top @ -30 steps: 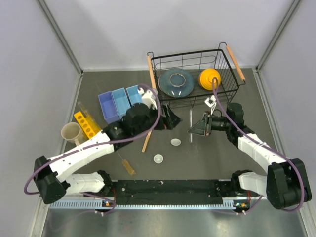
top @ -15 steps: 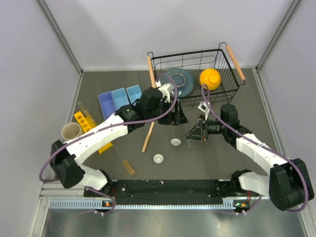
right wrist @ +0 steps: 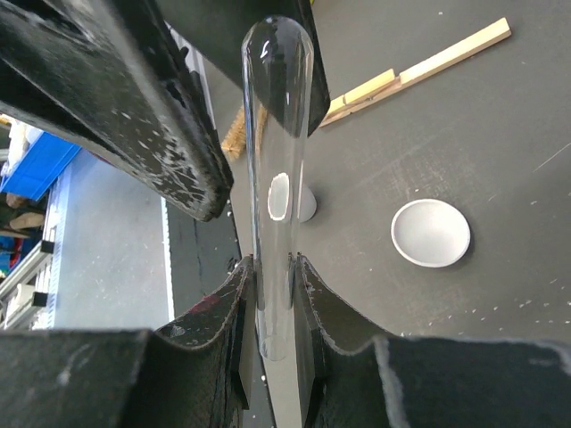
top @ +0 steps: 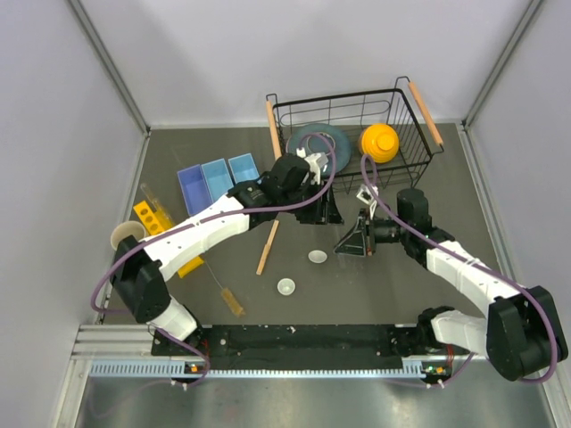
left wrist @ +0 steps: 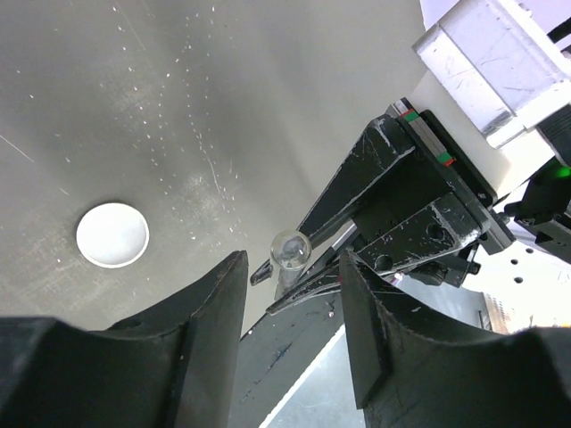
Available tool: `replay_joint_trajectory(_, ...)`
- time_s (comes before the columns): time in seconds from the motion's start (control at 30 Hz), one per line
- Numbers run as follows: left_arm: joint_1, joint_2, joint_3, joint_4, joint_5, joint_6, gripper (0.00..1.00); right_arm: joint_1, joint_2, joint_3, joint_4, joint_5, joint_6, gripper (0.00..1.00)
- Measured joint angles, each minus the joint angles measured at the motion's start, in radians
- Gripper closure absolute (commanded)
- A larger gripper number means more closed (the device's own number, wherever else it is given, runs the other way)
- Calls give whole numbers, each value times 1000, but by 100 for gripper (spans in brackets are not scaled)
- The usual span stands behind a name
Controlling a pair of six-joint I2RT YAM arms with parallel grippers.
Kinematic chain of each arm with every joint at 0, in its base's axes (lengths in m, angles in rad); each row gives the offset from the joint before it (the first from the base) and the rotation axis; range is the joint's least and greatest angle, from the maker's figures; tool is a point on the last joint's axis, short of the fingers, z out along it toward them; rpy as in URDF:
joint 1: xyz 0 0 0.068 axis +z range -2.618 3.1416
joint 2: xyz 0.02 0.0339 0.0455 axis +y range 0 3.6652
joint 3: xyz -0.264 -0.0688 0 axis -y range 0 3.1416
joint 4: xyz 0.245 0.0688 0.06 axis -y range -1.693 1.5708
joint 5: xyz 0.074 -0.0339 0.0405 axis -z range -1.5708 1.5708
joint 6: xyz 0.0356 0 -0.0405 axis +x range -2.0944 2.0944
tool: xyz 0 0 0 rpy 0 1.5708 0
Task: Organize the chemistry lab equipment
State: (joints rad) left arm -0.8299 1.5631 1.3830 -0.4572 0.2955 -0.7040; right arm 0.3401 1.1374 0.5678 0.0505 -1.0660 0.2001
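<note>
The sorting looks barely begun. The right gripper (right wrist: 268,276) is pinched tight on one clear glass tube (right wrist: 277,134), held above the table between the two arms. The left gripper (left wrist: 292,260) stands half-spread with a finger on each side of the tube's round end, not touching it as far as I can see, which I take for a hand-over. One wooden stick (top: 265,254), one wire brush (top: 230,301) and two small white dishes (top: 317,257) (top: 285,286) lie loose on the table, none inside the three blue bins (top: 217,185), so by my count four pieces wait.
</note>
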Motion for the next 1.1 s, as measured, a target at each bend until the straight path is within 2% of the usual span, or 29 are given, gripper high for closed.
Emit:
replay_joint_trajectory(0.3, 0, 2, 0, -6, 47, -3, 62, 24, -10, 5, -31, 3, -52, 82)
replay_joint_trajectory(0.43, 1, 2, -5, -2, 59, -5, 73, 26, -12, 5, -45, 2, -79, 82)
replay_joint_trajectory(0.73, 7, 0, -50, 29, 83, 4, 84, 26, -14, 6, -103, 2, -108, 78)
replay_joint_trajectory(0.83, 14, -13, -99, 72, 93, -4, 85, 27, -14, 6, -130, 2, -121, 65)
replay_joint_trajectory(0.87, 18, -25, -122, 87, 95, -7, 85, 27, -14, 6, -132, 0, -131, 53)
replay_joint_trajectory(0.93, 21, -53, -166, 96, 97, -12, 86, 29, -14, 13, -133, -6, -148, 41)
replay_joint_trajectory(0.97, 24, -70, -188, 98, 96, -15, 86, 29, -14, 16, -138, -10, -156, 31)
replay_joint_trajectory(1.0, 25, -85, -203, 100, 95, -18, 86, 29, -14, 21, -142, -15, -174, 28)
replay_joint_trajectory(1.03, 27, -105, -226, 105, 89, -23, 86, 30, -14, 27, -152, -21, -191, 20)
replay_joint_trajectory(1.1, 33, -159, -272, 106, 74, -27, 86, 29, -14, 44, -182, -36, -233, 17)
